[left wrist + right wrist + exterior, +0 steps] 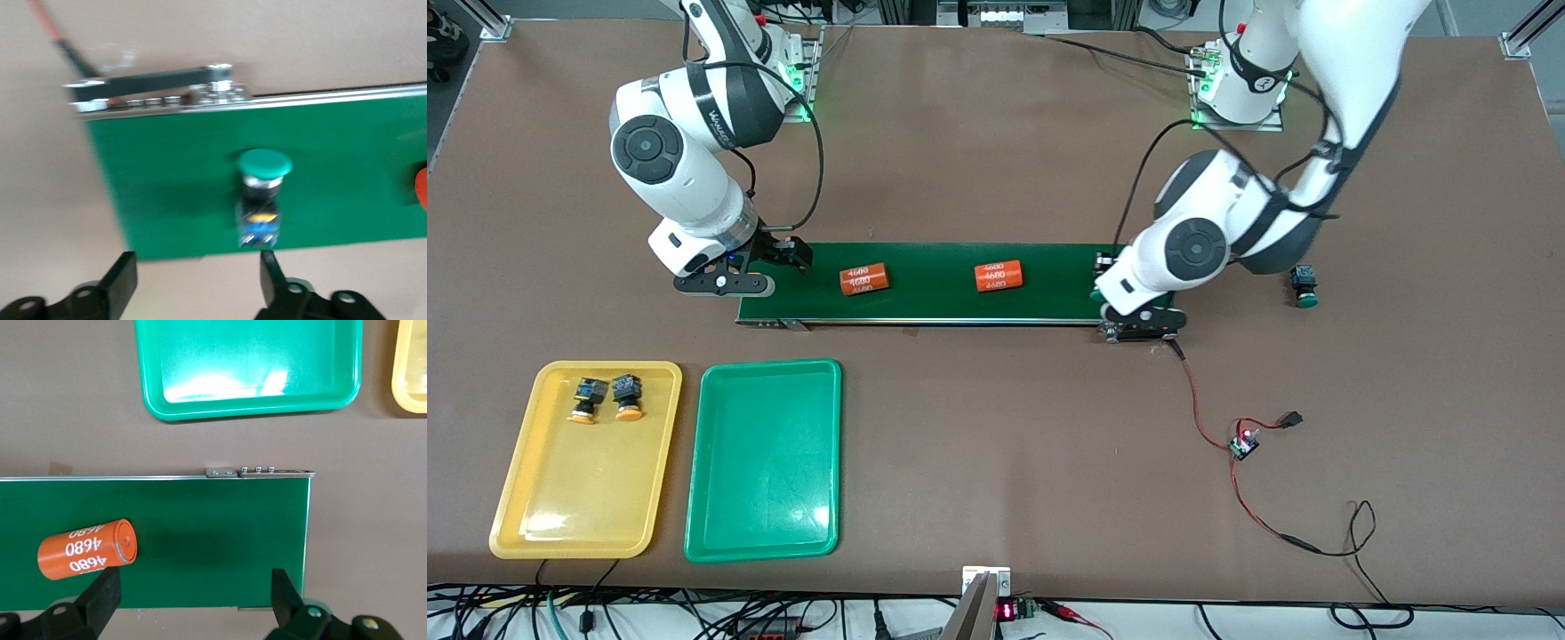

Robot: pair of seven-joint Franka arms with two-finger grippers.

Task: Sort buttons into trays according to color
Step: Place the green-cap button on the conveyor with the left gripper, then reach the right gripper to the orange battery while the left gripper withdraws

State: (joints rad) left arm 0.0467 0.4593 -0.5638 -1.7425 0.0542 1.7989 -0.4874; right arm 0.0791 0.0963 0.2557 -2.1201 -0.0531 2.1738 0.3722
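The left hand (197, 283) is over one end of the green belt (943, 302). Its fingers (123, 277) are spread wide and hold nothing. A green button (261, 193) lies on its side on the belt, just in front of one finger and not between the two. It looks like this hand's job now is to leave the button there, so the belt can carry it to the other arm.

The hand is already well above the button and free to swing away. If it slides sideways, the fingers will pass above the button and not roll it off the edge of the belt, which is close by.

The right hand (197, 597) waits over the other end of the belt, with its fingers spread and empty too. An orange can (87, 549) lies on the belt close beside one finger. That can is not a button, so the hand should let it be.

The green tray (769, 366) is on the table near the right hand, and it has nothing in it. The yellow tray (560, 498) beside it holds two orange buttons (585, 400). One more green button (1305, 289) sits on the table, off the belt, near the left hand.
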